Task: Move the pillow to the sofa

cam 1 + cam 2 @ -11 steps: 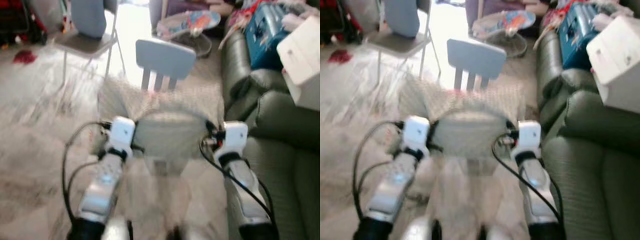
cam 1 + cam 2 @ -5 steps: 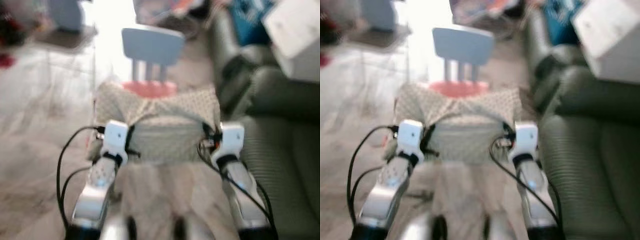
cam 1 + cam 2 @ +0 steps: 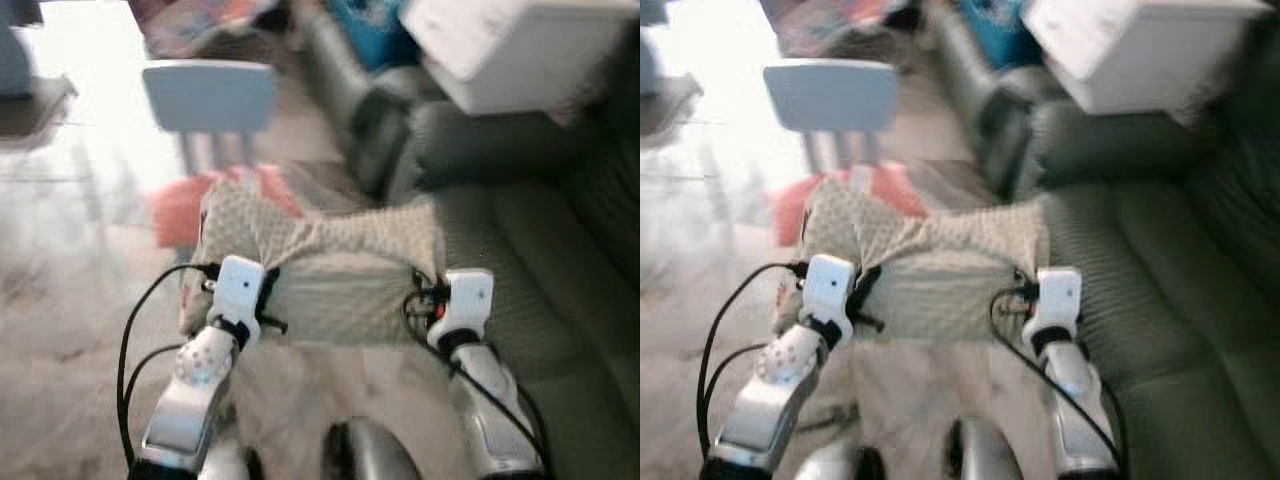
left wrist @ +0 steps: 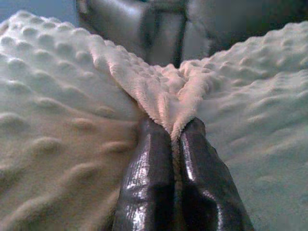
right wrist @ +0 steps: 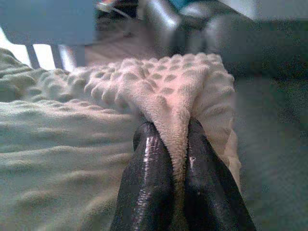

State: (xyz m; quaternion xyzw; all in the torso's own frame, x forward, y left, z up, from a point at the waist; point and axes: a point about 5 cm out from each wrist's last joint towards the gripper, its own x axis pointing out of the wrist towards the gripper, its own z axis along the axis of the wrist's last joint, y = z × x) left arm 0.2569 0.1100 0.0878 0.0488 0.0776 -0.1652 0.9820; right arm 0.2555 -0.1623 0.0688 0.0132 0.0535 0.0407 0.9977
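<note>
Hanging between both arms, bumpy pillow (image 3: 330,270) up in air, long side running left to right. Left end effector (image 4: 174,139) pinches one end tight, right end effector (image 5: 175,139) pinches other. Sofa (image 3: 520,260) lies just to right; right arm nearer.

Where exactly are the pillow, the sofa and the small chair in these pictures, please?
pillow (image 3: 335,270), left eye view, on its dotted cream top face.
sofa (image 3: 520,250), left eye view, on the dark green seat cushion.
small chair (image 3: 210,95), left eye view, on its pale blue backrest.
</note>
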